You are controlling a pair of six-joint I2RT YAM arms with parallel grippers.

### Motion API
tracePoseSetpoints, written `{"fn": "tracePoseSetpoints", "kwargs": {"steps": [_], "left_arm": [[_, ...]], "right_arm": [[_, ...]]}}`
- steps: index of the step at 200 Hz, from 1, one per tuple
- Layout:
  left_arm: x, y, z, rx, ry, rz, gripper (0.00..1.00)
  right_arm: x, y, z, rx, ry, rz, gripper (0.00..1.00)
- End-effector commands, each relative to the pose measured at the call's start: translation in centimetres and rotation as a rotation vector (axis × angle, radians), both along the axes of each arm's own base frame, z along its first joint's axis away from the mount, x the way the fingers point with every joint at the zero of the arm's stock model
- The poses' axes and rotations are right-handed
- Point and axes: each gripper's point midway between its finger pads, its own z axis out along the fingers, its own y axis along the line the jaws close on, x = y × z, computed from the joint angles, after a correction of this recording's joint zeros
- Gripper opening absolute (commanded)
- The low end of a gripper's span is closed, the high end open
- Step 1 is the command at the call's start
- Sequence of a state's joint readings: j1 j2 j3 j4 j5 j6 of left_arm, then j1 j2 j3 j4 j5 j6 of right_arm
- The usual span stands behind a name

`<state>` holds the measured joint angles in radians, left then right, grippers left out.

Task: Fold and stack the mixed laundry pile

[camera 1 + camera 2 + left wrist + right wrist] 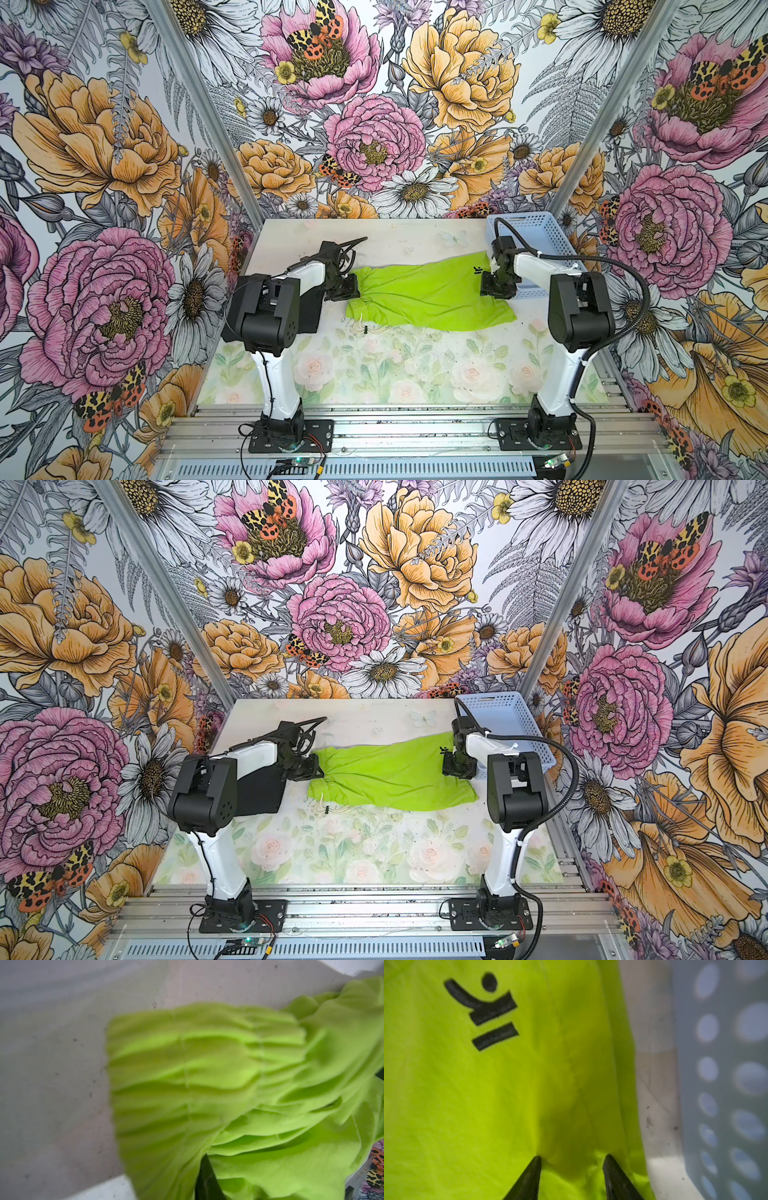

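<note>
While the lime-green shorts (424, 291) lie stretched across the middle of the table (374, 241), we judge the step in hand to be the folding of this garment, with both arms set at its ends. The shorts run from the left arm's side to just beside the light-blue basket (536, 232). At the table's left side, partly under the left arm, we see the black T-shirt (264, 793), a flat dark shape that looks folded already. The left gripper (347, 286) sits at the gathered waistband (187, 1074); cloth fills its wrist view and only one dark finger shows, so we cannot tell whether it is closed on the band. The right gripper (572, 1157) stands at the leg hem, jaws apart, both tips pressing into the cloth near the small black logo (483, 1009), nothing pinched between them. A pale drawstring (365, 328) trails onto the table at the waistband's near corner. Next, we think, each claw needs a firm hold on its end, the right one closing on the hem, before one end is carried over to the other; afterwards the folded shorts go onto the T-shirt.
</note>
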<state>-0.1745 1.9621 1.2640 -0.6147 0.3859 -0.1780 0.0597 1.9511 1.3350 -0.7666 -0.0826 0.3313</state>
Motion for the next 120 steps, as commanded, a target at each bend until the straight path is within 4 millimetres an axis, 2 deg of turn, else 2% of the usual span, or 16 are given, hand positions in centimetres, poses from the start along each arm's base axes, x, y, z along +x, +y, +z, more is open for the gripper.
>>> {"fn": "tracePoseSetpoints", "kwargs": {"steps": [1,14,36,64,83,92,96,120], "left_arm": [[-4.3,0.1,-3.9,0.063,0.186,-0.064,0.0],[-4.1,0.4,-2.8,0.071,0.179,-0.075,0.0],[-3.6,1.4,0.1,0.098,0.156,-0.09,0.0],[-3.3,2.7,4.5,0.123,0.112,-0.08,0.0],[-3.4,3.3,7.1,0.137,0.088,-0.061,0.0],[-3.7,3.4,7.6,0.144,0.095,-0.056,0.0],[-3.8,3.5,9.1,0.138,0.063,-0.048,0.0],[-4.5,3.8,11.5,0.142,0.039,-0.02,0.0]], "right_arm": [[-0.2,0.7,2.0,0.026,-0.044,0.008,0.52],[-0.4,0.8,3.0,0.035,-0.059,0.005,0.53],[-0.8,1.6,4.9,0.056,-0.086,0.012,0.55],[-1.5,4.6,7.1,0.102,-0.109,0.053,0.59],[-1.7,8.1,7.9,0.177,-0.122,0.085,0.59],[-1.6,10.3,8.2,0.229,-0.133,0.106,0.58],[-1.4,11.4,8.4,0.255,-0.143,0.118,0.57],[-0.5,18.1,9.1,0.423,-0.199,0.162,0.41]]}}
